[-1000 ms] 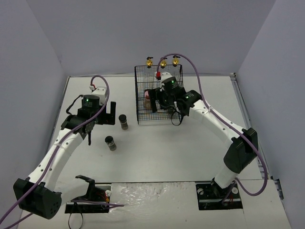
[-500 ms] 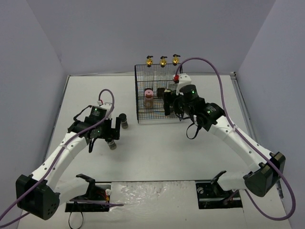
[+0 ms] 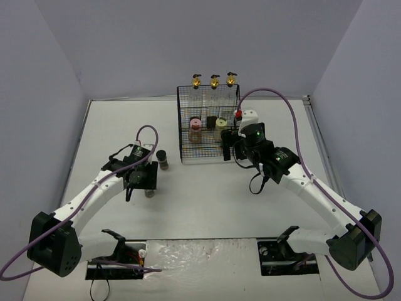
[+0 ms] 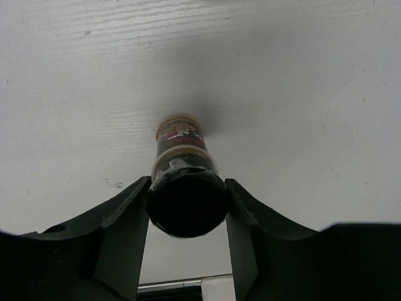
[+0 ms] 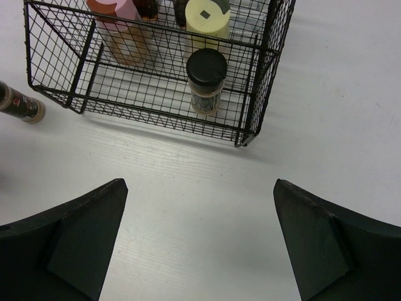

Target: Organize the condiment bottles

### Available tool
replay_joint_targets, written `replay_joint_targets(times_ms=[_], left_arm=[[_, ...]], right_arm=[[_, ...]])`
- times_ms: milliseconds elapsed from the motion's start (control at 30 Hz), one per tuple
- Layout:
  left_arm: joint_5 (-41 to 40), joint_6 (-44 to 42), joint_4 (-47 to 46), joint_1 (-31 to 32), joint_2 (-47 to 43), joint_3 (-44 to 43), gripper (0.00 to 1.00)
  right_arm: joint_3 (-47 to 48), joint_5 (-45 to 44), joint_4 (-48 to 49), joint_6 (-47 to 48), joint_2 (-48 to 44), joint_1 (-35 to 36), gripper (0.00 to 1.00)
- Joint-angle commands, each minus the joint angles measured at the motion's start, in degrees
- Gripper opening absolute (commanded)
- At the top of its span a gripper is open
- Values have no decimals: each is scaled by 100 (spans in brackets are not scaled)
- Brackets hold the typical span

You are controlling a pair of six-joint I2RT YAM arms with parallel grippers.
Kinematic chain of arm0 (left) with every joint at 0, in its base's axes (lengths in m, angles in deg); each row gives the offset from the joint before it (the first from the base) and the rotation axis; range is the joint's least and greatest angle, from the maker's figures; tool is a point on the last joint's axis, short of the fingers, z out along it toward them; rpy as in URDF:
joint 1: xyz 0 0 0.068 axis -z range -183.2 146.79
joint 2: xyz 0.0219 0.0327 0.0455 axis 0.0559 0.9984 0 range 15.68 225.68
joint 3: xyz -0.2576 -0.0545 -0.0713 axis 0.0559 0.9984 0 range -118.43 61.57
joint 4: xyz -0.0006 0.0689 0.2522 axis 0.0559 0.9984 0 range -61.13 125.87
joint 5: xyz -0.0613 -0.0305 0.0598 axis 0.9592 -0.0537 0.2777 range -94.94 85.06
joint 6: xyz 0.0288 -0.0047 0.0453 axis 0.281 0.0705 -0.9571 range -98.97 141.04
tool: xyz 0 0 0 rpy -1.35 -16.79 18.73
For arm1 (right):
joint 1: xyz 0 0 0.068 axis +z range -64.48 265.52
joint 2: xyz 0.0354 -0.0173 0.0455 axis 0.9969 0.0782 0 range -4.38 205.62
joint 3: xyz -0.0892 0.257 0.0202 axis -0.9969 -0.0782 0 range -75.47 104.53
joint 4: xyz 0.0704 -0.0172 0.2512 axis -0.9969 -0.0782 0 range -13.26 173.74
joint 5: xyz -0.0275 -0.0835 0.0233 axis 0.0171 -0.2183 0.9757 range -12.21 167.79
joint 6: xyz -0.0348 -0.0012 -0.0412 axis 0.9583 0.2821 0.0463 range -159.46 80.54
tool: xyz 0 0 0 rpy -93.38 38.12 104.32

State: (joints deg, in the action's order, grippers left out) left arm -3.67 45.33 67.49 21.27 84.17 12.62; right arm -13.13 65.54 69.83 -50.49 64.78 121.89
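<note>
Left gripper [image 4: 188, 188] has dropped onto the near small dark jar [image 4: 182, 141], clamping its round black-capped top. Right gripper [image 5: 199, 188], fingers apart, has backed away from the wire-mesh rack [image 5: 156, 94].

A small dark jar [image 4: 180, 141] with a black cap and a red-and-white label stands upright, its cap caught between my left fingers [image 4: 119, 238], which touch it on both sides. A second dark jar [image 3: 162, 159] of the same kind stands upright just beyond them, apart from the first. Ahead of my right fingers [image 5: 75, 232], which are spread wide, a black-capped jar [image 5: 206, 78] stands upright in the near right corner of the rack [image 5: 254, 113]. Behind it sits the squat cream-capped jar [image 5: 208, 19], and to the left of that the pink-capped jar [image 5: 119, 28]. Three tall glass bottles [image 3: 214, 88] with gold spouts stand in a row at the far side.
</note>
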Motion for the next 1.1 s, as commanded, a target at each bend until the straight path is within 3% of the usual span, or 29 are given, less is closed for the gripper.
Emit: replay_joint_targets(times_ms=[0,133,233,433,867,1067], left_arm=[[-385,200,-32,356,-199,-452,36],[-427,291,55,701,-130,-948,21],[-413,285,131,853,29,-1458,17],[-346,93,186,1132,717,-2829,17],[-351,-57,42,1386,3276,-6026,17],[-434,-42,189,1493,4114,-6848,16]], right_arm=[[-30,-270,368,-41,-264,-45,100],[-127,-352,397,-63,-364,-52,100],[-232,-428,389,-115,-578,-61,100],[-507,-726,389,-218,-1171,-106,100],[-1084,-712,382,-637,-1952,-199,100],[-1317,-592,389,-853,-2146,-201,100]])
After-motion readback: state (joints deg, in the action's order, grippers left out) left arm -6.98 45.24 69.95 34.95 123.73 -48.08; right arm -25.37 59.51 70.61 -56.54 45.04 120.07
